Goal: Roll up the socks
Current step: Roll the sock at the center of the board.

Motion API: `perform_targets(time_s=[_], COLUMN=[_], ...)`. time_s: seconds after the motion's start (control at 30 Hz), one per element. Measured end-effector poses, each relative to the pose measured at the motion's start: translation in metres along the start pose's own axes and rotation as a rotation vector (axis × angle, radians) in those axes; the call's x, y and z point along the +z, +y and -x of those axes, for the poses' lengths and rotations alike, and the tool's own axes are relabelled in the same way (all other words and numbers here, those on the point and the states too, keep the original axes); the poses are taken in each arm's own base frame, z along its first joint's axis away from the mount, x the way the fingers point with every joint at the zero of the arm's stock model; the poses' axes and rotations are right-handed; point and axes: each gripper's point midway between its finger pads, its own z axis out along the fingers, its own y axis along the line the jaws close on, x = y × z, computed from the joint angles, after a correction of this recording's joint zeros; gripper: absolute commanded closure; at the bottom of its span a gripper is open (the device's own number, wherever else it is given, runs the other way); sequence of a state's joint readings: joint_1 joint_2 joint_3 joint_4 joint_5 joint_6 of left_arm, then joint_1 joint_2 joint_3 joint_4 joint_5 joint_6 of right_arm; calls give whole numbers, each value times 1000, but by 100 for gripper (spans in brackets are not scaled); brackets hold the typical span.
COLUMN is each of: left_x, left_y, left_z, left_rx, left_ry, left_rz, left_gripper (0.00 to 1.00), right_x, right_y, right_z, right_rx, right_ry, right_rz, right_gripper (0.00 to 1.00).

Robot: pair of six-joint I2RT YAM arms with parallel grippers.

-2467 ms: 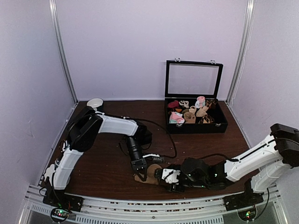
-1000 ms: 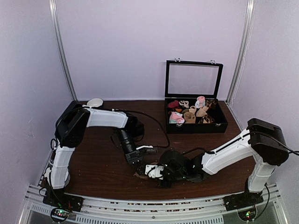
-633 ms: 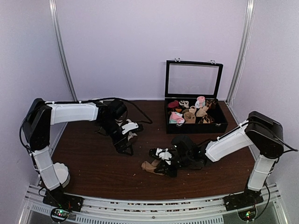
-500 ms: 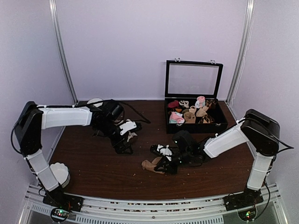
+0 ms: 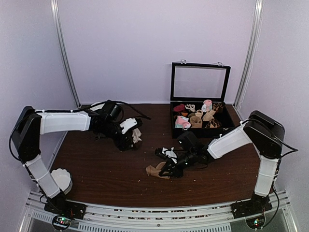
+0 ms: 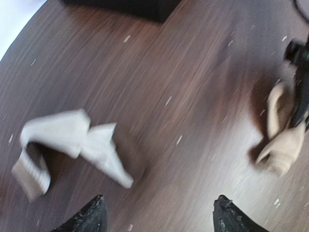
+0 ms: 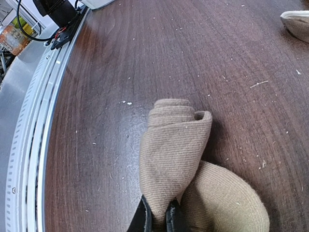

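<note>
On the left, the left gripper (image 6: 159, 217) is reaching low over the dark wooden table (image 5: 106, 169) with its jaws standing wide apart and nothing between them. Just ahead of its fingertips (image 6: 94, 215), a crumpled pale sock (image 6: 72, 142) is lying flat on the wood, not touching them; the wrist view is blurred, so finer detail is not showing. Toward the middle of the near side, the tan sock (image 7: 176, 154) is resting on the table, folded over on itself with a small roll forming at its far end. The right gripper (image 7: 158, 215) is pinching the near part of this sock, its jaws drawn almost together on the fabric. At the back right, an open black box (image 5: 203, 133) is sitting with its lid (image 5: 200, 82) raised, holding several rolled socks.
</note>
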State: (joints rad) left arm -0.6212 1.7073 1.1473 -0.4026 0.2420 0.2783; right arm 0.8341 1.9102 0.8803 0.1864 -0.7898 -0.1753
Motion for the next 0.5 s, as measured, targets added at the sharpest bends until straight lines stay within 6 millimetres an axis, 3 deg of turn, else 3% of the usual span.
perform_targets(time_s=[0.1, 0.2, 0.27, 0.37, 0.5], left_x=[22, 51, 73, 95, 98], left_y=[-10, -13, -19, -47, -91], left_z=[35, 53, 53, 39, 37], left_rx=[-26, -69, -89, -100, -43], left_ry=[-51, -60, -41, 24, 54], left_rz=[-92, -161, -210, -328, -482], left_gripper=[21, 17, 7, 2, 3], right_x=[0, 1, 2, 2, 3], right_y=[1, 3, 4, 6, 7], right_z=[0, -1, -1, -1, -2], right_rx=[-19, -50, -68, -92, -114], right_ry=[2, 4, 6, 9, 12], right_rz=[2, 6, 7, 10, 16], right_gripper=[100, 100, 100, 100, 100])
